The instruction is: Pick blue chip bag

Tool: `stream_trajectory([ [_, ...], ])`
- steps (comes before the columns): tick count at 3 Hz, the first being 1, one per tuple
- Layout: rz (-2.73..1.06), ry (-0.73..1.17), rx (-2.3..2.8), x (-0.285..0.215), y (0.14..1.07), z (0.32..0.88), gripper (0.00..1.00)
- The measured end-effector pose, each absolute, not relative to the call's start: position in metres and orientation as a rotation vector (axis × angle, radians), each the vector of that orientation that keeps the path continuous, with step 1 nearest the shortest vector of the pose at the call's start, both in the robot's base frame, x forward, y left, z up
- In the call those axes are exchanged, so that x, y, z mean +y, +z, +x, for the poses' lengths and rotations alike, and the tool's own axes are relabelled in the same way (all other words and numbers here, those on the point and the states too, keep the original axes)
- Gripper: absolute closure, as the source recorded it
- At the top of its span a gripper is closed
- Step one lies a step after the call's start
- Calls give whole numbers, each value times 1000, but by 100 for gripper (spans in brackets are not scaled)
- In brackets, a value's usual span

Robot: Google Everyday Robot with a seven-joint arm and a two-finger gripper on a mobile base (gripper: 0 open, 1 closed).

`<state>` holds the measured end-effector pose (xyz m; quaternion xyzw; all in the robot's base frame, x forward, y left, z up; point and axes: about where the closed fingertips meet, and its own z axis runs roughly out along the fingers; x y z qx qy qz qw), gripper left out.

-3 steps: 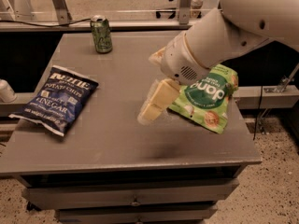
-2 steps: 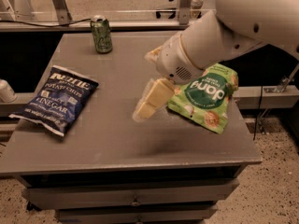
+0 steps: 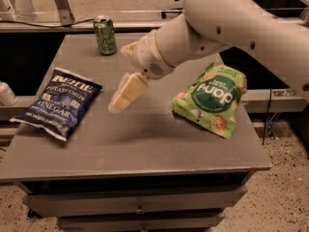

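Hovering over the table [image 3: 145, 144] with the gripper [image 3: 126, 93], open. Reaching for the blue chip bag [image 3: 58, 103], flat to the gripper's left, apart. Likely light, crinkly, slippery, crushable; best pinched at the near side edge.

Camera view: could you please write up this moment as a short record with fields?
hand: open, holding nothing, above the table's middle, between the two bags
blue bag: lying flat at the table's left edge, left of the hand, not touched
green bag: lying on the table's right side
can: upright, at the back edge
table: grey top, drawers below
task status: blue bag not yet grasped
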<state>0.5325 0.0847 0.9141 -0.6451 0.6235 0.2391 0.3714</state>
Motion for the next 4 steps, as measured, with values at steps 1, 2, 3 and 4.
stream_trajectory([
  [1, -1671, 656, 1520, 127, 905, 552, 0],
  [2, -1710, 683, 1447, 169, 896, 562, 0],
  [3, -1731, 716, 1404, 202, 883, 567, 0],
  [4, -1746, 747, 1370, 228, 879, 569, 0],
])
